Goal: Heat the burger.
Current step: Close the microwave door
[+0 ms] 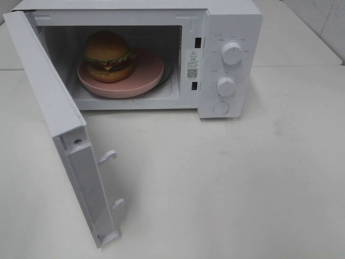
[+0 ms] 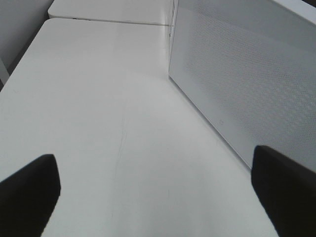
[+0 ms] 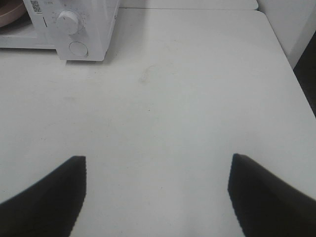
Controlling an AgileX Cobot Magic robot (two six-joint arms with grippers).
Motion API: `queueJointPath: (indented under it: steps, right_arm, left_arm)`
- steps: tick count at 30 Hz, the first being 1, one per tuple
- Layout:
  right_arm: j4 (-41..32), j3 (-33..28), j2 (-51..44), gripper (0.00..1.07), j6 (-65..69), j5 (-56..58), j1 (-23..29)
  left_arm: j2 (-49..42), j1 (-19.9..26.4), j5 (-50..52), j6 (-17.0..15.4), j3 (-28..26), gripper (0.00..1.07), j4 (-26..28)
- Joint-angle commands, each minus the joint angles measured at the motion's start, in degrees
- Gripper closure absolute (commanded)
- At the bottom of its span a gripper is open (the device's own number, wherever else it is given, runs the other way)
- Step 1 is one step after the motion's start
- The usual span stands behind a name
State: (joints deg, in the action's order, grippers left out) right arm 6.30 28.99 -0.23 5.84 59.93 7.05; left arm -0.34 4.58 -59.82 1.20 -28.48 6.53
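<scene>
burger (image 1: 108, 56) sits on the pink plate (image 1: 148, 81) inside the microwave (image 1: 232, 27), well ahead of both my grippers. The door (image 1: 46, 102) is swung wide open, with its outer face close ahead of my left gripper (image 2: 155, 197). left gripper: jaws spread wide, empty. right gripper (image 3: 157, 197): jaws apart, empty, over bare table (image 3: 187, 98), well apart from the microwave's lower knob (image 3: 68, 21).

Bun of burger (image 1: 108, 54) glossy, pink plate (image 1: 149, 73) matt, microwave (image 1: 232, 21) smooth white plastic, door (image 2: 237, 84) mesh-dotted, table (image 1: 226, 178) matt w/ faint scuffs.
</scene>
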Motion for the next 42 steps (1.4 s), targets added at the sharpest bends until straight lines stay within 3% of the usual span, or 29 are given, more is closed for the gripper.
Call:
queueJointPath:
  steps: [1,24,32,38,40,41,42]
  right_arm:
    - [0.17,0.00,-1.49,0.31,-0.11,-0.57,-0.40]
    - [0.17,0.00,-1.49,0.31,-0.11,-0.57,-0.40]
    - [0.17,0.00,-1.49,0.31,-0.11,-0.57,-0.40]
    - [0.17,0.00,-1.49,0.31,-0.11,-0.57,-0.40]
    - [0.17,0.00,-1.49,0.31,-0.11,-0.57,-0.40]
    - [0.17,0.00,-1.49,0.31,-0.11,-0.57,-0.40]
    - [0.17,0.00,-1.49,0.31,-0.11,-0.57,-0.40]
  left_arm:
    - [-1.15,-0.17,0.57,-0.06,0.06,0.06,0.06]
    - [-1.09,-0.17,0.63,-0.23,0.06,0.06,0.29]
    - [0.92,-0.17,4.35,-0.23,-2.41,0.07,0.11]
    - [7.68,-0.17,10.71,-0.11,-2.52,0.19,-0.34]
    - [12.03,-0.17,12.26,-0.11,-2.52,0.32,-0.34]
    - [12.03,-0.17,12.26,-0.11,-2.52,0.32,-0.34]
    - [15.18,-0.17,13.12,-0.11,-2.52,0.45,-0.34]
